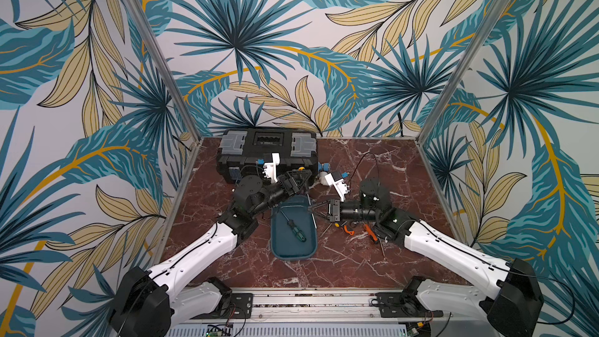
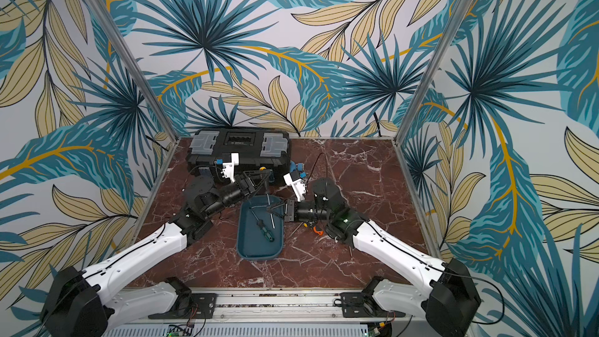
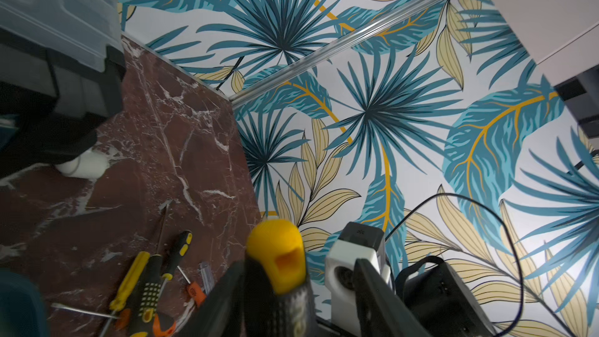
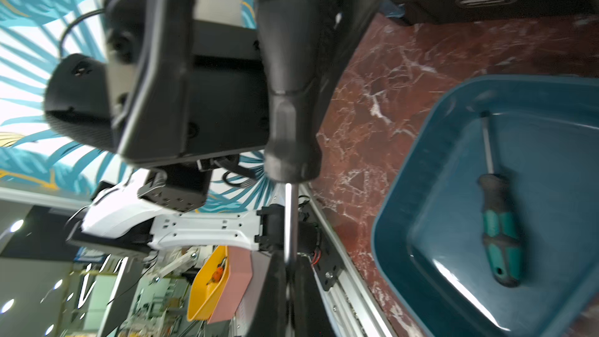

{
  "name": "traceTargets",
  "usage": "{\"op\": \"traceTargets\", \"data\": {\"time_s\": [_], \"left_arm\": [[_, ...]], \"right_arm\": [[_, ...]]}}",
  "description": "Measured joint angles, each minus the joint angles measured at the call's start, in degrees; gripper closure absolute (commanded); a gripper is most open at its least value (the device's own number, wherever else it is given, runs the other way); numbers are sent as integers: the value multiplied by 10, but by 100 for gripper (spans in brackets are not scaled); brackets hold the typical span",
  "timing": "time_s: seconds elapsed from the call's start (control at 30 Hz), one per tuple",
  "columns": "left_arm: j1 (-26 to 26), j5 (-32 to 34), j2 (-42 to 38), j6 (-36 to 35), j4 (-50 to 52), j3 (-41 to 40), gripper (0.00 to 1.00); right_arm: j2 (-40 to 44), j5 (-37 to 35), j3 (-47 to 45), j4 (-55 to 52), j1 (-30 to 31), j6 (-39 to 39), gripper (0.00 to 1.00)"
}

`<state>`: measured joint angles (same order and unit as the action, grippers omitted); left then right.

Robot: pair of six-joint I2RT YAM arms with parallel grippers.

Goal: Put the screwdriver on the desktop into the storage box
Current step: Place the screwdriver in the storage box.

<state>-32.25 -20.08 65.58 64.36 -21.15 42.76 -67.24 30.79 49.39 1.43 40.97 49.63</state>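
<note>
**Screwdriver over the storage box, pinched by the right gripper**

The black-handled screwdriver [image 4: 293, 118], yellow at its cap, hangs in the air over the far end of the storage box [image 1: 293, 249]. Its handle is toward the far side and its bare shaft points back over the box. The right gripper [image 4: 288, 275] reaches in from the box's right side and is clamped tight on the metal shaft. The left gripper [image 3: 293, 303] comes from the box's left with its jaws spread wide around the handle, and a gap shows on one side of it. Inside the box a green-and-black screwdriver [image 1: 296, 230] lies diagonally on the floor. On the desktop [image 1: 350, 260] just right of the box lie several loose screwdrivers [image 3: 146, 286] with yellow and orange handles. Beyond the box's far end stands a black toolbox [image 1: 269, 149].
</note>
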Motion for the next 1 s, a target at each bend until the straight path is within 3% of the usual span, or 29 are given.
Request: {"op": "traceTargets", "data": {"time_s": [0.23, 0.37, 0.77, 1.0], "left_arm": [[-29, 83, -5, -102, 191, 60, 29], [-56, 107, -3, -137, 241, 89, 32], [-92, 104, 59, -146, 251, 91, 39], [-92, 92, 79, -139, 242, 92, 53]], "right_arm": [[-2, -137, 52, -151, 16, -45, 100], [-20, -213, 89, -214, 30, -65, 100], [-63, -303, 128, -285, 76, -89, 100], [-63, -313, 133, -289, 89, -99, 100]]}}
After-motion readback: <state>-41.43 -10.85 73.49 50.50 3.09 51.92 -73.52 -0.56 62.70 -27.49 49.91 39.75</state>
